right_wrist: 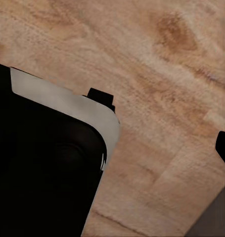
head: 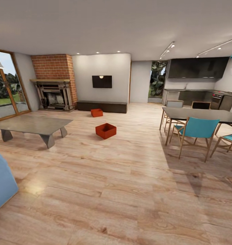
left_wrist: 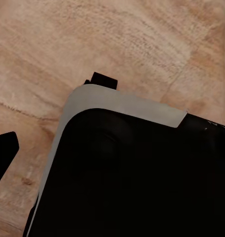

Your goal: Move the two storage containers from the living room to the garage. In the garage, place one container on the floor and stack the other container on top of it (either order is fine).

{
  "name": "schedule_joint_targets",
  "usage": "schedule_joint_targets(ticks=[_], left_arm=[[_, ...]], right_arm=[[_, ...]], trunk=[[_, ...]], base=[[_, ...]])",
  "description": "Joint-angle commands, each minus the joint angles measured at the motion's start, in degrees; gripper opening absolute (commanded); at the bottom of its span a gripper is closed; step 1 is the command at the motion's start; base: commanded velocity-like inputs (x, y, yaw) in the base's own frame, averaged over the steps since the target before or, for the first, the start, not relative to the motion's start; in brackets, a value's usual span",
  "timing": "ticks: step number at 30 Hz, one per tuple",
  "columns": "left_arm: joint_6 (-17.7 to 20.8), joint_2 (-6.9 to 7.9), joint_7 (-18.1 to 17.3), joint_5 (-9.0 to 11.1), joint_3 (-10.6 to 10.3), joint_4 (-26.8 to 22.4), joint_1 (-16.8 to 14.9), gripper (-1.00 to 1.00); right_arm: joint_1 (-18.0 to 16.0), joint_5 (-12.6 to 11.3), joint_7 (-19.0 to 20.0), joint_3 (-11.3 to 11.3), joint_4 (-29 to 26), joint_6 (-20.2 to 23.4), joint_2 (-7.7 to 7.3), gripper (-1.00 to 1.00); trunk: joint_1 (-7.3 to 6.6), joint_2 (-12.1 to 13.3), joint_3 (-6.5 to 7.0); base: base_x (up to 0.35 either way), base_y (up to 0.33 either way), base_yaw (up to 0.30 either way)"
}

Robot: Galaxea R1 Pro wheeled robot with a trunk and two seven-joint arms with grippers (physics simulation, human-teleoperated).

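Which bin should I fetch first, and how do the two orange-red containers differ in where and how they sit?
The nearer container sits on open wood floor, turned corner-on; the farther container lies just before the dark low cabinet, more square to it. The nearer looks larger, likely only from distance. Both are open-topped, upright and orange-red.

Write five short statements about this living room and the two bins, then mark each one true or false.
1. Both storage containers, the nearer and the farther, sit on the wood floor. True.
2. One container is stacked on the other. False: they lie apart.
3. The farther container lies near the long dark cabinet. True.
4. The TV hangs above the brick fireplace. False: it hangs on the white wall beside it.
5. A container rests on the grey coffee table. False: both are on the floor.
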Motion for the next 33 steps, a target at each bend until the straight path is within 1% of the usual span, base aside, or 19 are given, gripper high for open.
schedule_joint_targets(ticks=[1, 4, 13, 33], left_arm=[[0.2, -0.02, 0.0, 0.1, 0.2, -0.1, 0.0, 1.0], [0.2, -0.02, 0.0, 0.1, 0.2, -0.1, 0.0, 1.0], [0.2, -0.02, 0.0, 0.1, 0.2, -0.1, 0.0, 1.0], [0.2, -0.02, 0.0, 0.1, 0.2, 0.0, 0.0, 1.0]], right_arm=[[-0.1, -0.1, 0.1, 0.4, 0.2, -0.4, -0.01, 1.0], [-0.1, -0.1, 0.1, 0.4, 0.2, -0.3, -0.01, 1.0], [-0.1, 0.0, 0.1, 0.4, 0.2, -0.3, -0.04, 1.0], [-0.1, 0.1, 0.1, 0.4, 0.2, -0.3, -0.28, 1.0]], trunk=[[0.03, 0.0, -0.06], [0.03, 0.0, -0.06], [0.03, 0.0, -0.06], [0.03, 0.0, -0.06]], base=[[0.323, 0.0, -0.019], [0.323, 0.0, -0.106], [0.323, 0.0, -0.207], [0.323, 0.0, -0.01]])
